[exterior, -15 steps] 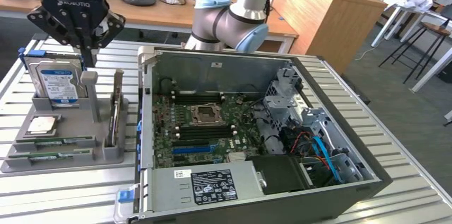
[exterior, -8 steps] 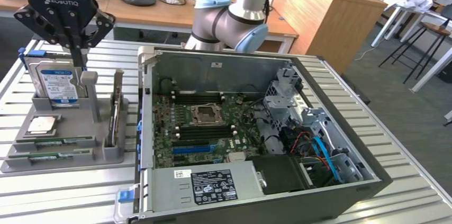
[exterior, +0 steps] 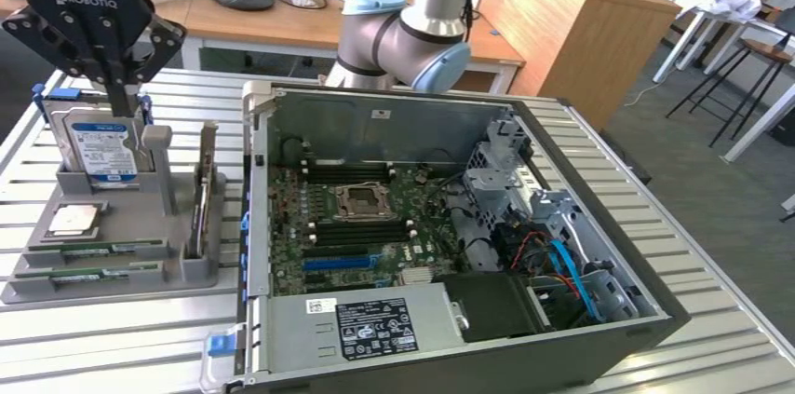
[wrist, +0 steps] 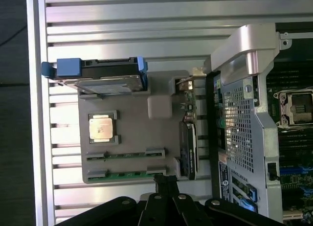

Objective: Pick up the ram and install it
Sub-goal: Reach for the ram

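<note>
Two thin green ram sticks lie in slots along one edge of a grey holder (exterior: 189, 273). One is the ram stick (exterior: 110, 247) nearer the holder's middle; the other ram stick (exterior: 89, 274) is at the rim. In the wrist view they are the inner stick (wrist: 124, 155) and the outer stick (wrist: 124, 174). My gripper (exterior: 123, 105) hangs above the holder, its black fingers drawn together to a point with nothing between them. From the wrist camera, the gripper (wrist: 165, 181) hovers close to one end of the outer stick.
The holder also carries an upright silver hard drive (exterior: 102, 147) with blue tabs, a square processor chip (exterior: 73, 219) and an upright expansion card (exterior: 201, 198). An open computer case (exterior: 267, 319) lies at the exterior view's right of it, with a motherboard (exterior: 360, 226) inside. All rest on a slatted metal table (exterior: 100, 347).
</note>
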